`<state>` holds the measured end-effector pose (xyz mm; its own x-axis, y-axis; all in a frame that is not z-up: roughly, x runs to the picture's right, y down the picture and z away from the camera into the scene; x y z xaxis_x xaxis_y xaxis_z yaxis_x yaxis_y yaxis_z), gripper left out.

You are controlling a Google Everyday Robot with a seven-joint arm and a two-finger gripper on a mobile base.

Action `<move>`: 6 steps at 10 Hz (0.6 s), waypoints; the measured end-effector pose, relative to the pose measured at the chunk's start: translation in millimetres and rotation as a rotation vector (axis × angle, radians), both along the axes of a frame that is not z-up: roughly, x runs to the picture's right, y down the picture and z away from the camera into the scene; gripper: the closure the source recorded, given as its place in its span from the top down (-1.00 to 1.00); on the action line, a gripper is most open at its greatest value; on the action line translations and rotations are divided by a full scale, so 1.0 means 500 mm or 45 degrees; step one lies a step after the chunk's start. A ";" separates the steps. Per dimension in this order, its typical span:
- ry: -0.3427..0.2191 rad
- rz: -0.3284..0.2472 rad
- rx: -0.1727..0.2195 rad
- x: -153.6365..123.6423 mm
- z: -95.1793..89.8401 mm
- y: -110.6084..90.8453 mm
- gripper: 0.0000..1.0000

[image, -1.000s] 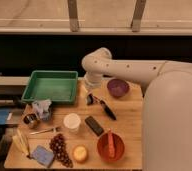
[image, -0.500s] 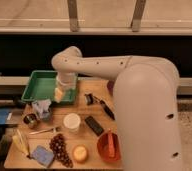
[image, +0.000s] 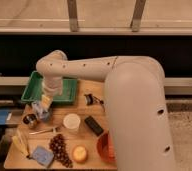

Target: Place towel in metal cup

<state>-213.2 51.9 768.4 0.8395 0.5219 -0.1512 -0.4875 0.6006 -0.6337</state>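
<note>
the gripper (image: pixel 45 102) hangs well above the crumpled pale-blue cloth towel (image: pixel 39 112), which lies just beside the small round metal cup (image: pixel 30 120) on its far-right side, so your carry is short, near-left to the cup; whether the towel is gripped, you cannot tell.

The wooden table (image: pixel 86 140) carries a white cup (image: pixel 71 121). Left of that cup stands a metal cup (image: pixel 30 120), behind-left a green tray (image: pixel 49 90), right a black block (image: pixel 94 125), and in front dark grapes (image: pixel 59 148). The gripper (image: pixel 44 104) hangs behind-left of the white cup.
</note>
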 end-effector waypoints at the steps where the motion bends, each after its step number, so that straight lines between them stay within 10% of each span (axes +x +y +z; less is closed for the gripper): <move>1: -0.002 -0.002 0.000 -0.003 -0.001 0.000 0.44; 6: -0.050 -0.031 0.016 -0.047 0.004 0.011 0.44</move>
<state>-236.4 57.2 770.3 0.8571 0.5029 -0.1115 -0.4475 0.6199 -0.6445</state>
